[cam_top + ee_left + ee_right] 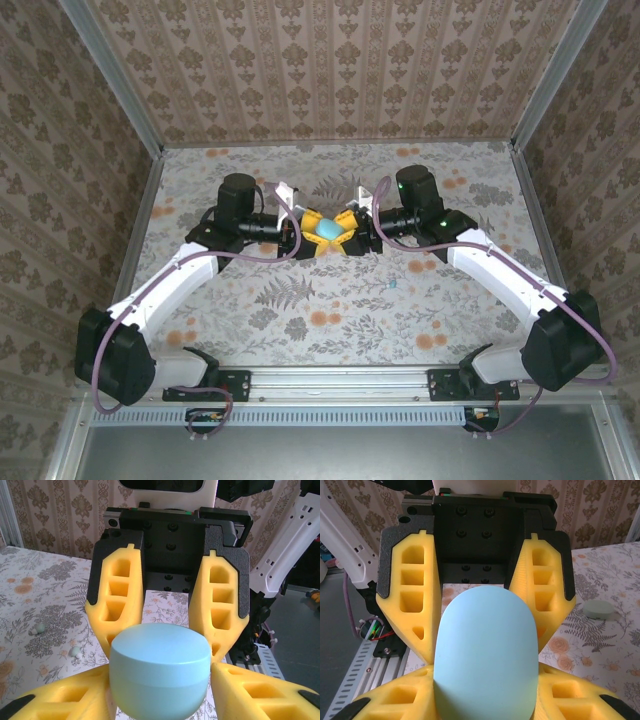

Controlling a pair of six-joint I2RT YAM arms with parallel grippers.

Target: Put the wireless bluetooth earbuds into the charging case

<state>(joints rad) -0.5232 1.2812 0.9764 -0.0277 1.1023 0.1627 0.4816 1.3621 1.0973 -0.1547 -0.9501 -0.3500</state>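
The charging case (327,228) is a pale blue pebble, closed, held above the middle of the table between both grippers. My left gripper (315,231) comes in from the left. In its wrist view its yellow fingers (65,695) stand part open around the case (159,672). My right gripper (342,230) comes in from the right and is shut on the case's (486,655) other end, fingers (395,697) against it. Two earbuds lie on the table beyond: one pale teal (40,628), one whitish (76,651).
A grey-green pebble-shaped piece (598,609) lies on the floral tablecloth (330,310) past the right gripper. A tiny pale blue bit (392,283) sits on the cloth nearer the arm bases. Patterned walls (330,60) close in the table on three sides.
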